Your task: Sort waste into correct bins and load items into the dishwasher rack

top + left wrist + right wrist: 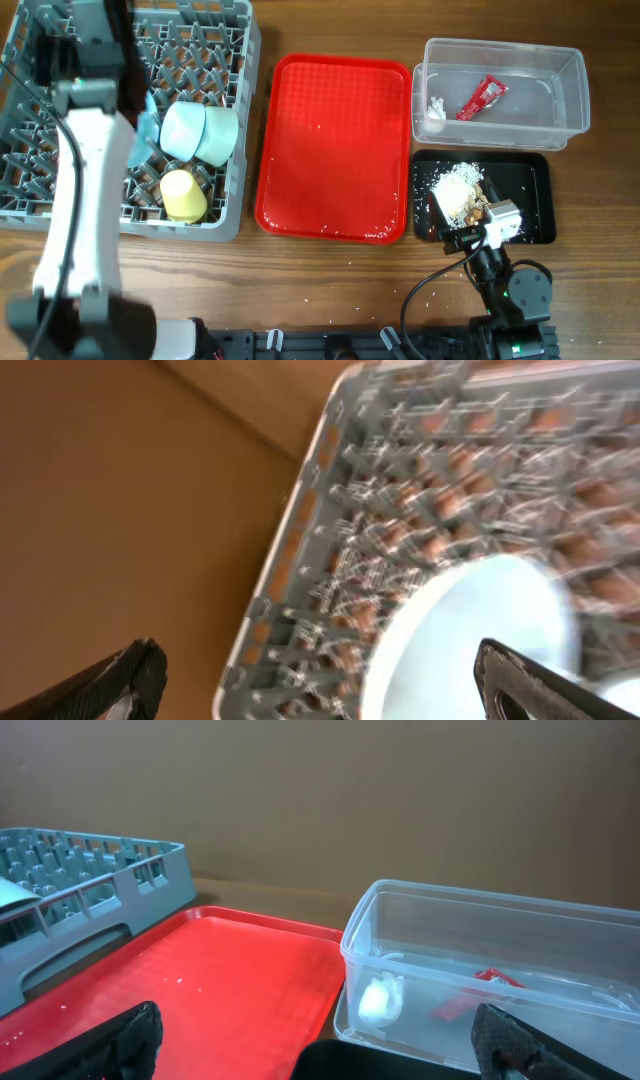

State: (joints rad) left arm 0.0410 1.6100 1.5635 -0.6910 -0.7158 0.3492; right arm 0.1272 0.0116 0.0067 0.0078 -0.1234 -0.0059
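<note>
Step in hand: as I judge it, seating dishes in the square grey plastic lattice rack (236, 190), which sits just beside the red tray's left edge. The waste looks sorted.
Left end effector (318, 660): fingers spread wide, gripping nothing, over the part of the rack farther from the flat red plastic serving tray (335, 150).
Right end effector (320, 1025): also wide and empty, held above the black tray of leftovers.
Dish below: a round pale-blue dish (480, 630) lies under the left fingers. The view is blurred, so I cannot tell whether it is a plate or a bowl.
Doing it well: keep the fingers above the pegs, let a rim drop between two peg rows, and lift straight up. A sideways drag could snag the lattice or tip the pale-green plastic bowl (222, 137) lying on its side.
Textures: the dishes and the small yellow cup (183, 195) are smooth and probably slippery, while the rack is rigid and open.
Bins, right of the tray: a clear round-cornered plastic tub (570, 110) holds the shiny red wrapper (482, 97) and the crumpled white tissue (436, 107). A shallow black tray (535, 205) holds the crumbly leftovers (458, 190).
</note>
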